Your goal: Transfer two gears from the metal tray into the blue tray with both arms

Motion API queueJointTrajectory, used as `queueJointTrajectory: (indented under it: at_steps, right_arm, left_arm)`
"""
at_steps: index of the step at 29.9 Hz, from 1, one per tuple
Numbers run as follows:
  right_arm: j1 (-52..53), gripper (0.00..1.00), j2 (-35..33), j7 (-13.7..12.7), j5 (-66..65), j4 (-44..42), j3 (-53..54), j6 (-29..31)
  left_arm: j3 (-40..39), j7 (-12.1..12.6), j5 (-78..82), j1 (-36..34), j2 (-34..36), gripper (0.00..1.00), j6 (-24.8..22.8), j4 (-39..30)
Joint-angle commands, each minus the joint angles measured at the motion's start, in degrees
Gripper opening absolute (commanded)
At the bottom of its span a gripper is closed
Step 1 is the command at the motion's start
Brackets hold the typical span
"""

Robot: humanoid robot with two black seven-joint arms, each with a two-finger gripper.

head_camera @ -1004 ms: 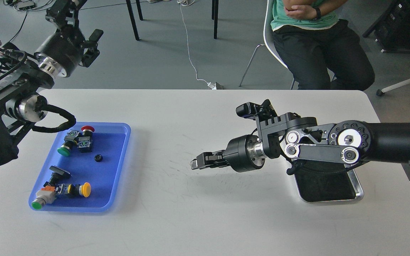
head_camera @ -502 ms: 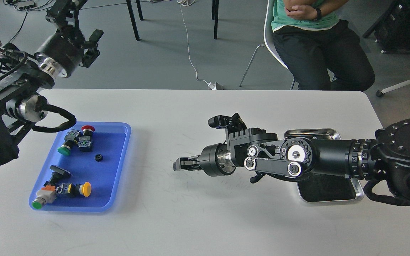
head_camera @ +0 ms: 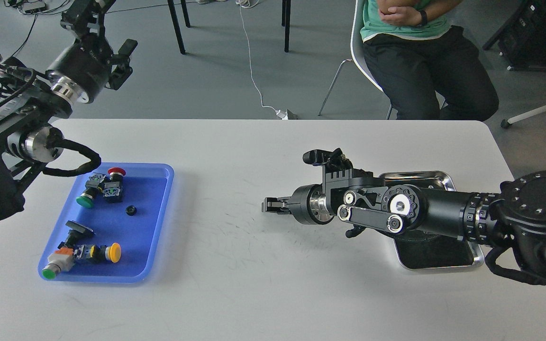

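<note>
The blue tray (head_camera: 147,227) lies at the table's left. One tiny black gear (head_camera: 131,210) rests in its middle, to the right of the switches. The second gear is not visible. The metal tray (head_camera: 477,259) sits at the right, its dark inside largely covered by my right arm. My right gripper (head_camera: 268,207) points left, low over bare table between the two trays. Its fingers read as one dark shape, and I cannot see anything in them. My left gripper (head_camera: 86,14) is raised beyond the table's far-left corner, partly cut off by the top edge.
Several push-button switches lie in the blue tray: red cap (head_camera: 117,171), green cap (head_camera: 85,201), yellow cap (head_camera: 114,252), and another green one (head_camera: 49,273). A seated person (head_camera: 424,52) is beyond the table's far edge.
My right gripper swung left toward the blue tray, then drew back right and down. The left arm and the gear in the blue tray have not moved.
</note>
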Motion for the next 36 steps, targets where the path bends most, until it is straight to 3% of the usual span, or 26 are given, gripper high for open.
queueJointTrajectory:
  at_steps: [1,18,20,27,31,36]
  right_arm:
    - [-0.4,0.03,0.0,0.2,0.3,0.6,1.5,0.2]
    - [-4.2,0.12,0.0,0.8,2.6,5.8,2.0,0.3]
    - [-4.1,0.2,0.0,0.8,2.6,5.8,2.0,0.1]
    - [-4.1,0.71,0.0,0.8,2.6,5.5,2.6,-0.7]
    - [-4.1,0.86,0.0,0.7,3.0,5.4,4.7,-1.6]
    - [-3.1,0.93,0.0,0.6,4.7,5.5,8.4,-1.1]
  left_arm:
    - [0.0,0.0,0.0,0.0,0.0,0.98,0.0,-0.1]
    - [0.0,0.0,0.0,0.0,-0.4,0.98,0.0,-0.1]
    - [0.0,0.0,0.0,0.0,-0.4,0.98,0.1,-0.1]
    - [0.0,0.0,0.0,0.0,-0.6,0.98,0.1,-0.1]
    - [0.0,0.0,0.0,0.0,-0.7,0.98,0.4,-0.1]
    - [0.0,0.0,0.0,0.0,-0.8,0.98,0.5,-0.1]
